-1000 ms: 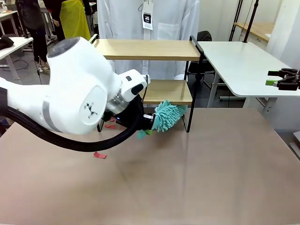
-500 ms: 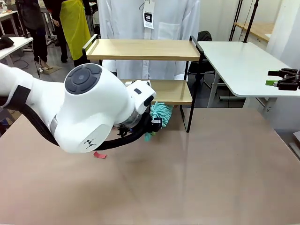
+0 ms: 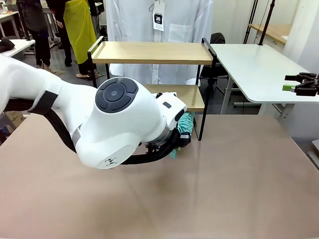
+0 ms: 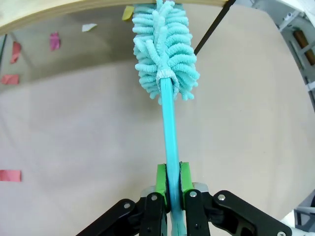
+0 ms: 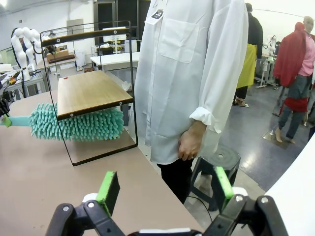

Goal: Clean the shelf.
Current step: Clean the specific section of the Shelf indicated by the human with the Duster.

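The shelf [image 3: 155, 52] stands at the table's far edge, two light boards in a black frame. My left gripper [image 4: 171, 178] is shut on the thin teal handle of a fluffy teal duster [image 4: 165, 49]. The duster's head [image 5: 76, 125] lies under the lower board [image 5: 91, 91], between it and the tabletop, near the right end frame. In the front view a bit of the duster [image 3: 185, 122] shows past my bulky left arm. My right gripper [image 5: 165, 187] is open and holds nothing; it hangs off to the right [image 3: 300, 84] by the white table.
A person in a white coat [image 5: 187, 73] stands just behind the shelf, one hand [image 5: 189, 142] hanging down. Pink [image 4: 54, 40], red [image 4: 10, 174] and yellow [image 4: 129, 12] paper scraps lie on the beige tabletop under the shelf. A black stool [image 5: 216, 164] stands behind.
My left arm has swung to the right, carrying the duster rightward under the lower board. The red scrap on the table is now hidden behind the arm. The right gripper has not moved.
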`<action>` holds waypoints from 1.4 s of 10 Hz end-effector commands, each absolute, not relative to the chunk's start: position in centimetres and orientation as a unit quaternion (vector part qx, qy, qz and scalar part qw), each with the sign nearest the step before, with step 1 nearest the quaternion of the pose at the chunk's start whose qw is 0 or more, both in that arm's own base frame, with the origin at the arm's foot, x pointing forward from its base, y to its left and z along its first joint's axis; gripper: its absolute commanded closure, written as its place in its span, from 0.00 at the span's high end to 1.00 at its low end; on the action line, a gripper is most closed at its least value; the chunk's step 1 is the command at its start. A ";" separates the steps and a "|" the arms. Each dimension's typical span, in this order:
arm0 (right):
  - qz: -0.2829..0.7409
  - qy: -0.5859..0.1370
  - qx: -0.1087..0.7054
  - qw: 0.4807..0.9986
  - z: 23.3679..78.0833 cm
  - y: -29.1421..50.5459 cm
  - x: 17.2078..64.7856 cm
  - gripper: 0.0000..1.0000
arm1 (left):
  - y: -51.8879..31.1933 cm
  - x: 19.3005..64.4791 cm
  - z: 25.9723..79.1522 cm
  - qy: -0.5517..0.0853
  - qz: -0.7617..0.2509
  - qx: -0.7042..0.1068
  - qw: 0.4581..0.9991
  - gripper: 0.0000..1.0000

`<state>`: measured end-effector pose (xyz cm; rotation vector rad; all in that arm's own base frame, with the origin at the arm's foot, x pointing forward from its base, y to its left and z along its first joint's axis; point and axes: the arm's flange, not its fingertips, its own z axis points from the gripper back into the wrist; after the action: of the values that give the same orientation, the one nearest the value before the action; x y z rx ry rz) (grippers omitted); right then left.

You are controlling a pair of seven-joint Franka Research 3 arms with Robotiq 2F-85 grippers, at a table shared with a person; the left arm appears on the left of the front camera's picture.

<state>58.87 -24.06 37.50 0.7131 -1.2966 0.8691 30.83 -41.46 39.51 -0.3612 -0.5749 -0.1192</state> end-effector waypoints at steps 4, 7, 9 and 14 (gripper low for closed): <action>0.385 -0.572 0.311 0.654 37.9 -23.8 59.0 1.00 | -45.4 33.3 34.4 -0.288 -0.073 -0.182 0.937 0.13; 0.385 -0.572 0.311 0.654 37.9 -23.8 59.0 1.00 | -45.5 33.9 33.1 -0.273 -0.072 -0.173 0.944 0.13; 0.385 -0.572 0.311 0.654 37.9 -23.8 59.0 1.00 | -42.0 30.8 37.1 -0.270 -0.076 -0.170 0.945 0.13; 0.385 -0.572 0.311 0.654 37.9 -23.8 59.0 1.00 | -42.1 31.5 35.1 -0.258 -0.081 -0.139 0.953 0.13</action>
<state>58.87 -24.06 37.51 0.7129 -1.2966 0.8691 30.85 -41.73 35.98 -0.3075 -0.5250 -0.1538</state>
